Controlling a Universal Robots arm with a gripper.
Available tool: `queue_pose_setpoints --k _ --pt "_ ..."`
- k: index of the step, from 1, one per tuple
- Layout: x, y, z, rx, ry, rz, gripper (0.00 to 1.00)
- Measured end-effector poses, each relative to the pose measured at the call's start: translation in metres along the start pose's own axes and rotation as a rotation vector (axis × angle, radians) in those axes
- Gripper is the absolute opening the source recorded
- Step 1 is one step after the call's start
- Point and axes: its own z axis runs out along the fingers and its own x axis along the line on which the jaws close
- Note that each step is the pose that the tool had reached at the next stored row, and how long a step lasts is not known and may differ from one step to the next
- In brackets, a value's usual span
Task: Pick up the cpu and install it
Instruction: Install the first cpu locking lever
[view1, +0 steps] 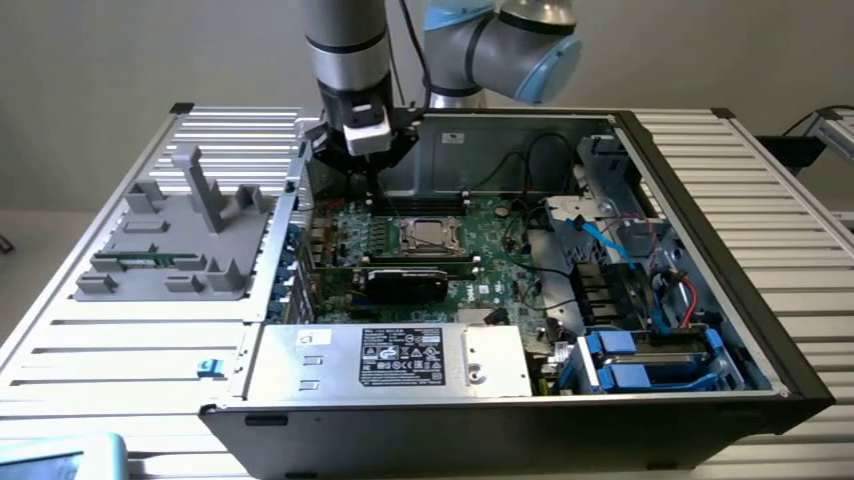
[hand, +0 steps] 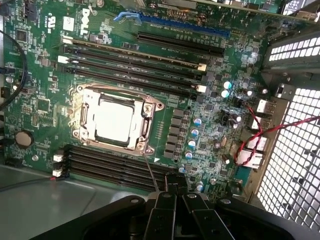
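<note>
The cpu (hand: 114, 120) is a silvery square lying flat inside the metal-bordered socket frame (hand: 150, 107) on the green motherboard (hand: 210, 75). In the exterior view the cpu (view1: 427, 236) shows in the middle of the board inside the open computer case (view1: 694, 200). My gripper (view1: 370, 176) hangs above the board's far part, towards the exterior view's left of the socket. Its black fingers (hand: 165, 205) are pressed together, so the gripper (hand: 176, 194) is shut, and nothing shows between them. It stands apart from the cpu.
Memory slots (hand: 140, 57) run on both sides of the socket. A black card (view1: 407, 282), a silver power supply (view1: 400, 355), blue drive bays (view1: 654, 360) and loose cables (view1: 607, 240) crowd the case. A grey fixture (view1: 174, 245) stands on the slatted table at the exterior view's left.
</note>
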Motion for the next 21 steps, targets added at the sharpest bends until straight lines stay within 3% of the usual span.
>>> queue_pose_setpoints --k 3,8,11,13,21 --pt "0.000 0.0003 0.0019 0.0166 -0.0005 0.005 0.11" --pt "0.000 0.0009 0.0049 0.0362 -0.0059 0.013 0.11" --pt "0.000 0.0015 0.0079 0.0476 -0.0052 0.019 0.11" --pt "0.001 0.0020 0.0099 0.0526 -0.0047 0.022 0.11" --pt "0.009 0.0036 0.0107 0.0625 -0.0016 0.029 0.11"
